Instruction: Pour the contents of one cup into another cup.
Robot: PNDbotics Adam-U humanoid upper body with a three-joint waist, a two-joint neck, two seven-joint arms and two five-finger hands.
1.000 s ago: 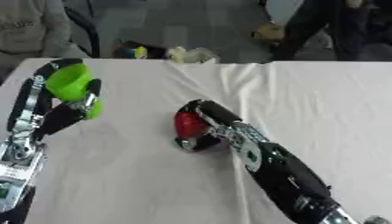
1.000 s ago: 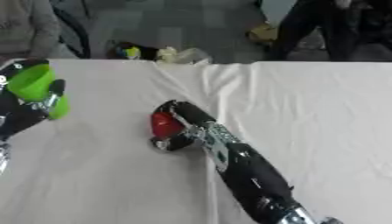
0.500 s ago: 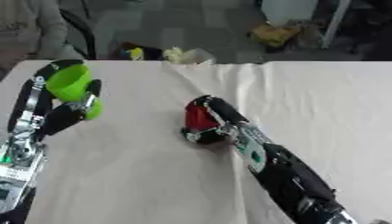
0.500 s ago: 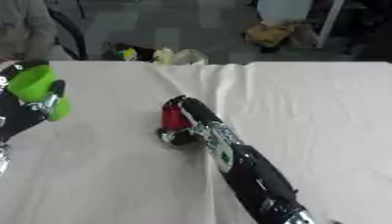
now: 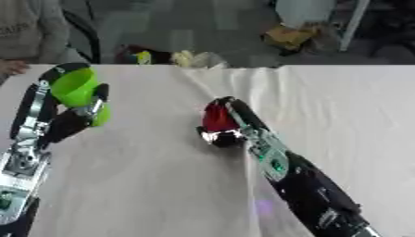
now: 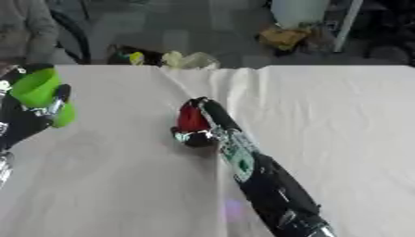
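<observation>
Left hand [image 5: 61,121] is gripping the green cup [image 5: 78,90] with fingers curled round it, holding it tilted above the table's [image 5: 340,106] left side. Right hand [image 5: 231,124] is wrapping the red cup [image 5: 217,118] mid-table. Wide bare cloth is lying between the cups and toward the right edge.

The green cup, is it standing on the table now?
No, the left hand holds the green cup lifted above the white tablecloth, with its fingers curled round it.
</observation>
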